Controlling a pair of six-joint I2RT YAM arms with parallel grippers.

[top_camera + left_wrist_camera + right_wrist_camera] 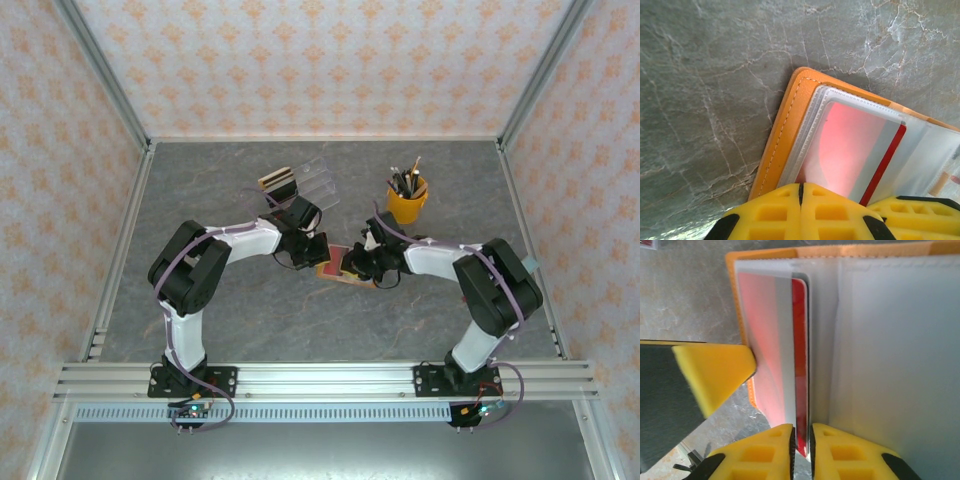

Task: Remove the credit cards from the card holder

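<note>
Lying open near the middle of the grey marbled table [250,310], the card holder [335,272] sits between the two grippers, with its orange rim [785,125] flat on the surface and its clear sleeves [890,340] fanned upward. The left gripper [318,252] comes in from the left. Its yellow fingers [775,215] are pressed tight together with nothing between them, and their tips rest against the left edge of the sleeve page. In the right wrist view one of its pads [715,375] touches that edge, just beside the holder's orange border [765,252]. The right gripper [350,265] reaches in from the right. Its jaws are nearly closed, and in its own camera the gripper's still-open fingers are around the near edge of a red card [799,365] that lies mostly inside its sleeve. The left wrist view shows this card [850,145] as pink under the plastic, with a darker red strip along one side. A yellow cup [407,205] of pens [405,180] stands far right of the holder. A clear stand [315,178] sits on the far side, behind the left gripper.
</note>
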